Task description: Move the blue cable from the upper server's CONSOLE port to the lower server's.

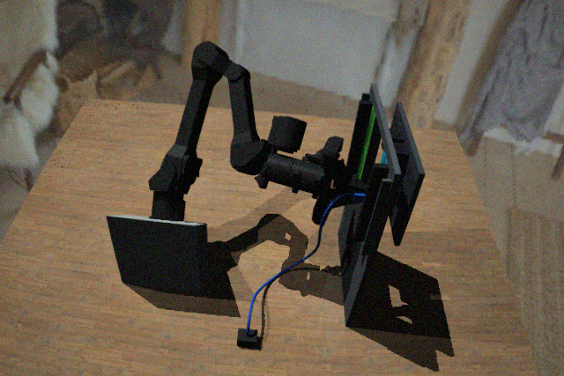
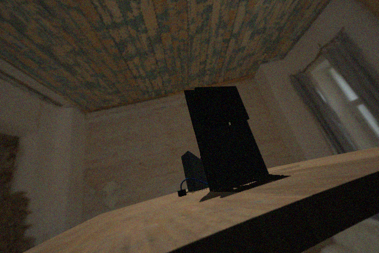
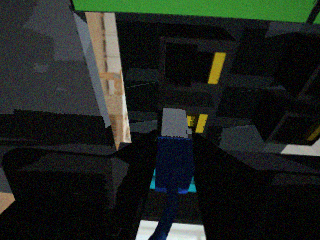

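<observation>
Jaws nearly together, and they've got the blue plug (image 1: 359, 195) (image 3: 174, 162) between them! That's the gripper (image 1: 348, 188) (image 3: 174, 137), right at the face of the tall rack (image 1: 355, 291) (image 2: 231, 149). Look at the wrist view: the plug's long axis runs up the picture, grey tip leading toward the ports, cable (image 1: 294, 264) (image 2: 192, 178) (image 3: 170, 216) trailing from its rear. Just ahead, a dark port with yellow strips (image 3: 201, 123); how far the tip is in, I cannot tell. Another squarish socket (image 3: 188, 63) sits above, under a flat green strip (image 3: 200, 9). And the cable, smooth, round, thin, curves down to a small black block (image 1: 248, 338) (image 2: 182, 192) on the wood-grained table (image 1: 150, 340) (image 2: 147, 229)! Deep shadow swallows the fingertips' edges, the port names are unreadable, and from outside the rack's dark slab hides arm and plug completely.
</observation>
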You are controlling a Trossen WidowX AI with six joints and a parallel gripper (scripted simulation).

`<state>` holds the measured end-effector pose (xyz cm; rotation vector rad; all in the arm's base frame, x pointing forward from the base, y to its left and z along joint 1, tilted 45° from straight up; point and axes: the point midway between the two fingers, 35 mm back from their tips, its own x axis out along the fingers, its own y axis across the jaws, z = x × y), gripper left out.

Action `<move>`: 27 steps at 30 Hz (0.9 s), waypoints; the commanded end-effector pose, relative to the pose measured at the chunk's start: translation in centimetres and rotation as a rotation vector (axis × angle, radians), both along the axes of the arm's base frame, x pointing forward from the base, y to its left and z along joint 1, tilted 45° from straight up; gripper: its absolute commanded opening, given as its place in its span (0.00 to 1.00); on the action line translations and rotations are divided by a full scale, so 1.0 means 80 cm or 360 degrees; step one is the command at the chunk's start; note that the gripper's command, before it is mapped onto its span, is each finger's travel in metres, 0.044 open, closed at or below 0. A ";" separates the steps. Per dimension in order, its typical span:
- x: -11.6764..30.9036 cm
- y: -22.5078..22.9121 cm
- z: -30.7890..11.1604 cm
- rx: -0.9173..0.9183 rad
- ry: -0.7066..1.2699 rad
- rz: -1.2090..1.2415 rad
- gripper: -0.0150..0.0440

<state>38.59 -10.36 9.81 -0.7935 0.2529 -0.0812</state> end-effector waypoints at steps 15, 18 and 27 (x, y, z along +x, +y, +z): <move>0.006 -0.001 0.002 0.0002 -0.0006 -0.0012 0.25; 0.007 -0.001 0.002 0.0002 -0.0006 -0.0012 0.25; 0.009 -0.001 0.002 0.0002 -0.0006 -0.0013 0.25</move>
